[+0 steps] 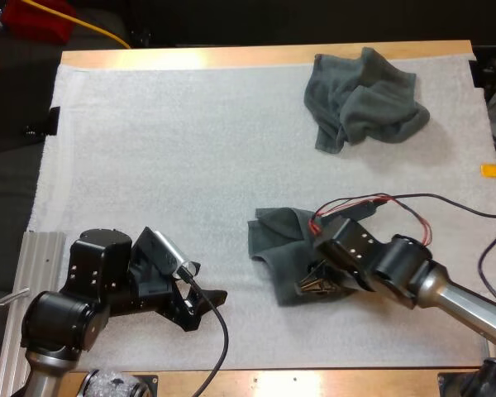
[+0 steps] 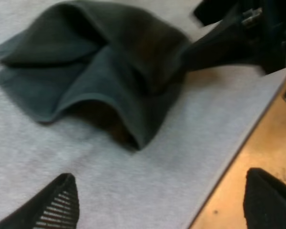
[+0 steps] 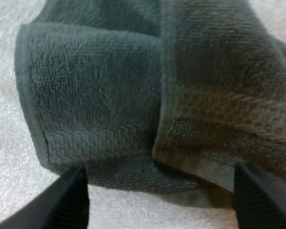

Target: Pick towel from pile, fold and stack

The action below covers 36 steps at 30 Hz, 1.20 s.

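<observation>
Two towels on the mat (image 1: 165, 165). Crumpled towel (image 1: 362, 98) sits at the far right side, bunched up. Second towel (image 1: 274, 240) lies near the front, right of centre, well apart from it. We see it loosely doubled, with one fold humped up off the mat. Our right gripper (image 1: 318, 284) is low over the second towel's near hem, fingers spread wide, hem lying flat between them, nothing pinched. Our left gripper (image 1: 200, 302) sits over bare mat by the near edge of the table (image 1: 314, 382), left of the second towel and clear of it, fingers likewise spread, holding nothing.
</observation>
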### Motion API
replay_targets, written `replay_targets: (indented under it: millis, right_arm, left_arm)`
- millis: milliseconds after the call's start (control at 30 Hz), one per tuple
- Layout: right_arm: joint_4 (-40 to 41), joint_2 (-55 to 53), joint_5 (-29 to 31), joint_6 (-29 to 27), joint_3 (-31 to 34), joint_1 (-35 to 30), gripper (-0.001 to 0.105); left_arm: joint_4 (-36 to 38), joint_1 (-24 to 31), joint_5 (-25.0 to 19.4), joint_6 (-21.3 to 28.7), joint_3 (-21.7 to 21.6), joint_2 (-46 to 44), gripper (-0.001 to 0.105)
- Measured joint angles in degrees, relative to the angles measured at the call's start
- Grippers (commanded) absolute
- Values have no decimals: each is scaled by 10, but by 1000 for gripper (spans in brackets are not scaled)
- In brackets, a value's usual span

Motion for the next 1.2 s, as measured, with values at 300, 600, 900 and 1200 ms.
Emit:
replay_targets:
  millis: [300,600,900,1200]
  right_arm:
    - [-47,120,13,3,0,1,62]
    - [-48,162,40,3,0,1,62]
    - [-69,191,58,14,0,1,44]
    - [-69,191,63,17,0,1,30]
  left_arm:
    - [9,0,17,0,17,0,69]
    - [21,0,18,0,17,0,69]
    - [27,0,19,0,17,0,69]
    - [27,0,19,0,17,0,69]
